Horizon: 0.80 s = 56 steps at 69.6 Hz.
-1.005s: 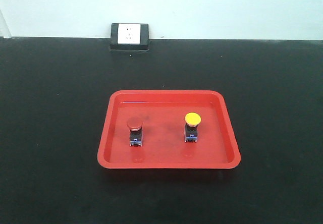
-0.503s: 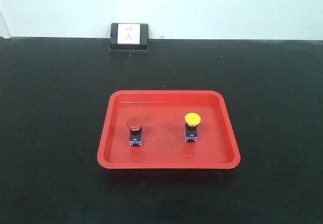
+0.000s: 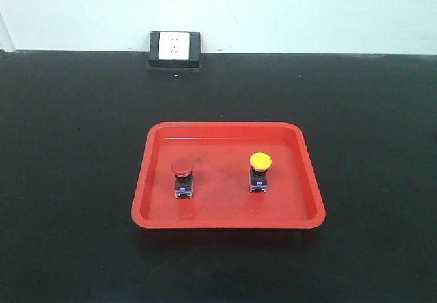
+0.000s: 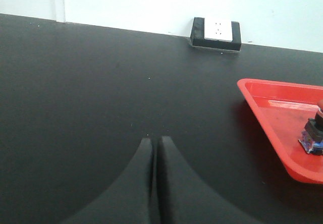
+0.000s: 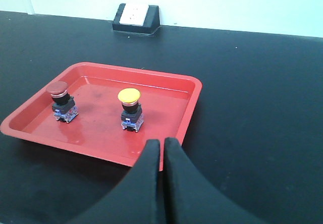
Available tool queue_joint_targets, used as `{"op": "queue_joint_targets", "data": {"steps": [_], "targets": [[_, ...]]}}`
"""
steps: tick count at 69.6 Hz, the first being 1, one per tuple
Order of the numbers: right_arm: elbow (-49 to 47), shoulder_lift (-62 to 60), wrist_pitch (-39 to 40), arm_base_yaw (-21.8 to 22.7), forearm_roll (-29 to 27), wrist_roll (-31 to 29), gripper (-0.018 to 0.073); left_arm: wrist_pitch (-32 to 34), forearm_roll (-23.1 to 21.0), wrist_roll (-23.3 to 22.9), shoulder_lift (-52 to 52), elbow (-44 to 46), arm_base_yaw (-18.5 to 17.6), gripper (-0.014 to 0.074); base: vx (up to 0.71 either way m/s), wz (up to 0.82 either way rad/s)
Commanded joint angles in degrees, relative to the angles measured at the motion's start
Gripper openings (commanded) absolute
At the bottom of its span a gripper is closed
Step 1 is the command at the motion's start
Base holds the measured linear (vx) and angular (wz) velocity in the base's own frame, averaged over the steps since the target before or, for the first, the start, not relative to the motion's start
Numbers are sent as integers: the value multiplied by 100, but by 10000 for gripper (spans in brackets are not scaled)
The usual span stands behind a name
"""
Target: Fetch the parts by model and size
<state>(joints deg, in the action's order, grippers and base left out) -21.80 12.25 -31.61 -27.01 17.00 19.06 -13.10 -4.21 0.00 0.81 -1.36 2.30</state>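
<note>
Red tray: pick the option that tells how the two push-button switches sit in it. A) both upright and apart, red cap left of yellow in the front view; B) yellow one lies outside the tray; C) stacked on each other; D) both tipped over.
A: the red-capped switch and the yellow-capped switch stand upright and apart inside the red tray.
</note>
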Motion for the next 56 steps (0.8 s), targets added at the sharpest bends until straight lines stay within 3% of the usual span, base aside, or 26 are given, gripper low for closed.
{"op": "queue_joint_targets", "data": {"steps": [1, 11, 26, 37, 46, 56], "targets": [[-142, 53, 386, 24, 114, -45, -9, 446, -51, 0, 36, 21, 16, 2, 0, 0], [-142, 53, 386, 24, 128, -61, -9, 446, -51, 0, 36, 21, 16, 2, 0, 0], [-142, 53, 370, 24, 595, -79, -9, 446, -51, 0, 36, 21, 16, 2, 0, 0], [-142, 53, 749, 62, 676, -73, -9, 446, -51, 0, 36, 21, 16, 2, 0, 0], [-142, 53, 1326, 425, 464, -65, -9, 446, -51, 0, 36, 21, 16, 2, 0, 0], [-31, 53, 1721, 1215, -31, -261, -8, 446, -51, 0, 36, 21, 16, 2, 0, 0]]}}
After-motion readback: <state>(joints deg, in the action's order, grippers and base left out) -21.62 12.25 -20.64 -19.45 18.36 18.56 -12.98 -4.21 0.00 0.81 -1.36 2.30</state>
